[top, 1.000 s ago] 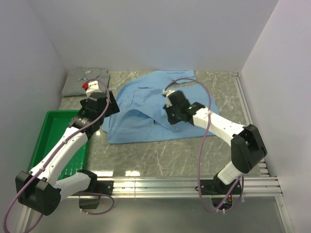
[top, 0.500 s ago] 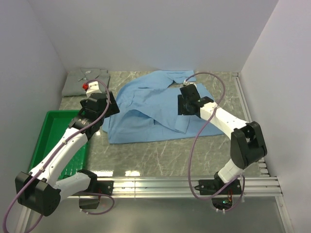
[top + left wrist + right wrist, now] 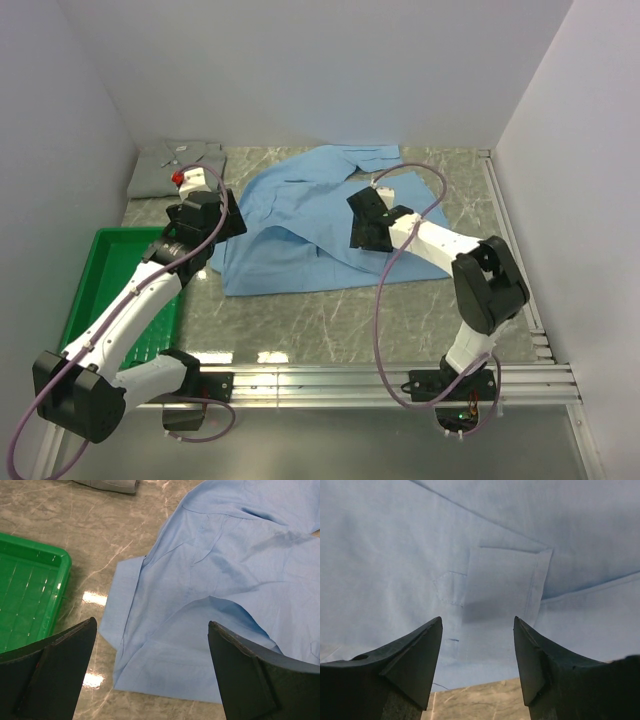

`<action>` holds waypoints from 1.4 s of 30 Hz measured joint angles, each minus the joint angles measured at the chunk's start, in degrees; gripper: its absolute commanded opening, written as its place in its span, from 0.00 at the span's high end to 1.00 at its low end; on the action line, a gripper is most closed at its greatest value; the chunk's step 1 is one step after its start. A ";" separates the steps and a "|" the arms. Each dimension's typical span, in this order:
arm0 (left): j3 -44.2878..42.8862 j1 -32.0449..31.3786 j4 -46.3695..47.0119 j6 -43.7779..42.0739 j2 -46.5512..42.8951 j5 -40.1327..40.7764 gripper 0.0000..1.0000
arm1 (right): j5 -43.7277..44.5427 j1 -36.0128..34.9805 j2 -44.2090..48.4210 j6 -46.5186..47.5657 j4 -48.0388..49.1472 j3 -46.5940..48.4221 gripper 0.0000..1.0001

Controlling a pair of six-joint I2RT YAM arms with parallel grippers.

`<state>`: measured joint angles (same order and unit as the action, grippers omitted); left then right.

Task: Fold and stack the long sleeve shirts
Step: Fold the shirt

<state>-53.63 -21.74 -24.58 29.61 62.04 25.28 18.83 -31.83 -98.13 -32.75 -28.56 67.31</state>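
Observation:
The light blue shirt [image 3: 300, 225] lies spread and partly folded on the marble table; it also shows in the left wrist view [image 3: 215, 595] and fills the right wrist view [image 3: 485, 555]. The pale grey-green shirt [image 3: 172, 168] lies folded at the back left corner; its edge shows in the left wrist view [image 3: 107, 485]. My left gripper [image 3: 215, 215] is open and empty above the blue shirt's left edge. My right gripper [image 3: 362, 222] is open and empty, just above the shirt's right part near its lower edge and a cuff [image 3: 502, 587].
A green plastic tray [image 3: 110, 285] sits at the front left, also in the left wrist view [image 3: 27, 595]. White walls close in the left, back and right sides. A metal rail [image 3: 400, 380] runs along the near edge.
My right gripper swung from the shirt's middle to its right side and came back a little left and lower over the cloth. The left arm has barely moved.

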 measured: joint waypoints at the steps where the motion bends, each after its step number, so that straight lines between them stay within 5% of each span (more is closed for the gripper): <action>1: 0.00 0.00 -0.02 0.00 0.04 0.00 0.01 | -0.07 0.00 -0.76 -0.94 -0.15 0.00 0.34; 14: 0.00 0.00 -0.07 -0.02 0.07 -0.02 0.01 | 3.02 0.00 -9.99 -8.04 -1.44 2.86 0.50; 26: 0.00 0.00 -0.04 0.00 0.04 -0.17 0.01 | 8.04 -0.02 -10.03 -7.96 -3.34 2.89 1.00; 34: 0.02 -0.07 -0.04 -0.02 0.04 -0.22 0.01 | 8.57 -0.02 -7.76 -6.49 -5.90 4.00 1.00; 42: 0.02 -0.07 -0.02 -0.02 0.04 -0.26 0.01 | 8.07 0.11 4.44 -3.06 -8.81 12.35 1.00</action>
<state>-53.60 -21.80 -24.60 29.58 62.08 25.02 26.89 -31.73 -93.69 -35.81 -37.36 79.66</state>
